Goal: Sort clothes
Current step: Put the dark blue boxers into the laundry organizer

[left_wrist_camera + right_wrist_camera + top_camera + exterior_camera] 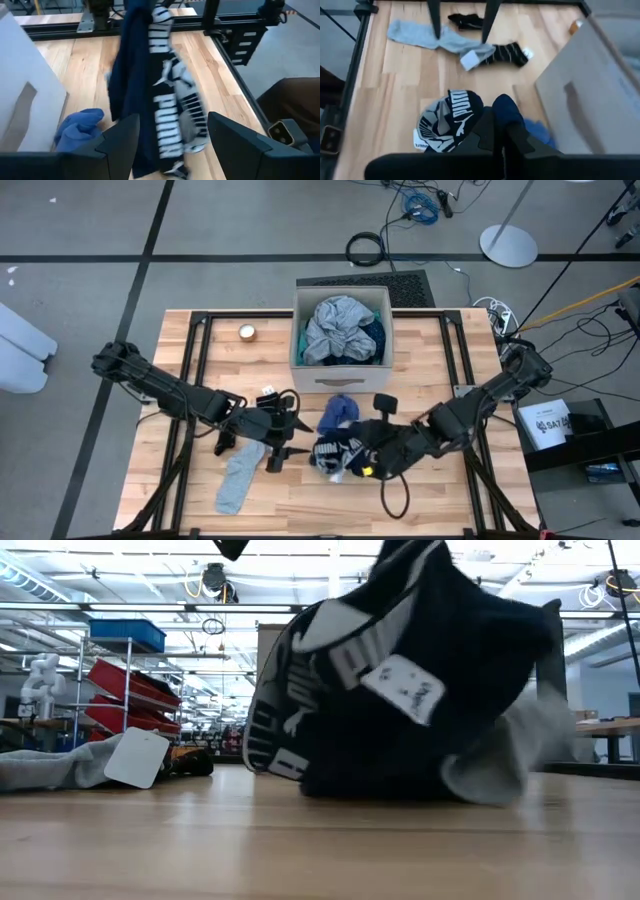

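Right claw (352,448): pinched closed on the black-and-white patterned garment (335,452), above the middle of the desk.
Left claw (288,438): fully spread, empty, beside it.
Grey sock (238,478): front-left.

Bright, even overhead light; the wrist views show motion blur.

black-and-white patterned garment (338,452) bunched mid-table beside a blue piece (340,412); grey sock (240,476) lies flat.

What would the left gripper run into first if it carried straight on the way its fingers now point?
Most likely the black-and-white patterned garment hanging between the open left gripper fingers, held up by the shut right gripper. Depth is unclear; the blue cloth lies off to one side.
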